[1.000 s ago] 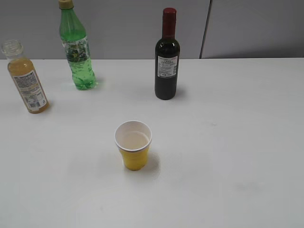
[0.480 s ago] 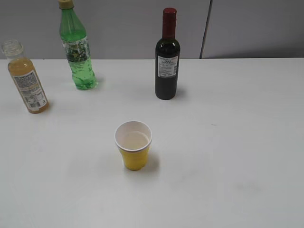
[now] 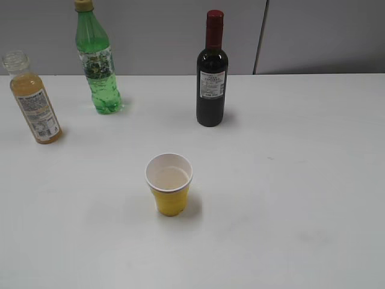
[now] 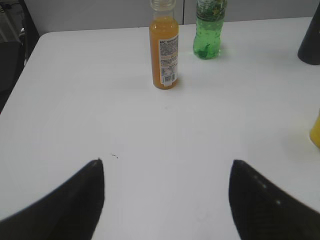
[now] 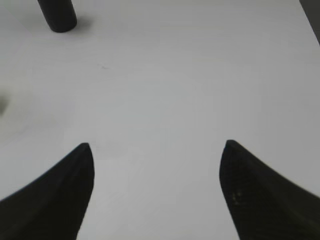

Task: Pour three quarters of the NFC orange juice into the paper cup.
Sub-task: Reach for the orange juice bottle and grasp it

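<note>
The NFC orange juice point(image 3: 35, 102) stands uncapped at the far left of the white table, partly full; it also shows in the left wrist view point(image 4: 164, 52). The yellow paper cup point(image 3: 169, 184) stands in the middle, empty; only its edge shows in the left wrist view point(image 4: 315, 131). My left gripper point(image 4: 166, 162) is open and empty, well short of the juice bottle. My right gripper point(image 5: 156, 146) is open and empty over bare table. Neither gripper shows in the exterior view.
A tall green bottle point(image 3: 96, 61) stands at the back left, also in the left wrist view point(image 4: 209, 27). A dark wine bottle point(image 3: 211, 75) stands at the back centre; its base shows in the right wrist view point(image 5: 58, 15). The table's left edge point(image 4: 20, 75) is near.
</note>
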Robot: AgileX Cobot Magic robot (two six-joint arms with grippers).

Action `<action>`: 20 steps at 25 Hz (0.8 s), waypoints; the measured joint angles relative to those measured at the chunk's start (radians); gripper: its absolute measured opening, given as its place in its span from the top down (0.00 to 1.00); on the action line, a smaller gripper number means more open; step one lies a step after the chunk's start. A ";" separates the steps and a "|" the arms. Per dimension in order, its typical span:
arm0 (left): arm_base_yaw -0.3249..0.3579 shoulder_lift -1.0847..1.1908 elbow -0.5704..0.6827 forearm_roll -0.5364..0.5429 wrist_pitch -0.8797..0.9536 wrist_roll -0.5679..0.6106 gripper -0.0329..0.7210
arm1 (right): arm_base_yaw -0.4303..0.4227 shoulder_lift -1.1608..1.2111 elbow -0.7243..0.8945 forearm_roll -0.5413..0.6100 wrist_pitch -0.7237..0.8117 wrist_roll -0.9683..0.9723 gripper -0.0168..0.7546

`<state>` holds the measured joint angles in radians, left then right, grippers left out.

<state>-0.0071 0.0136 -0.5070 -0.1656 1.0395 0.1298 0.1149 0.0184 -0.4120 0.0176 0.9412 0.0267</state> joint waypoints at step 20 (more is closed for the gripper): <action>0.000 0.000 0.000 0.000 0.000 0.000 0.17 | 0.000 -0.021 0.003 0.000 0.000 0.000 0.21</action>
<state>-0.0071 0.0136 -0.5070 -0.1656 1.0395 0.1298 0.1149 -0.0027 -0.4090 0.0176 0.9412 0.0267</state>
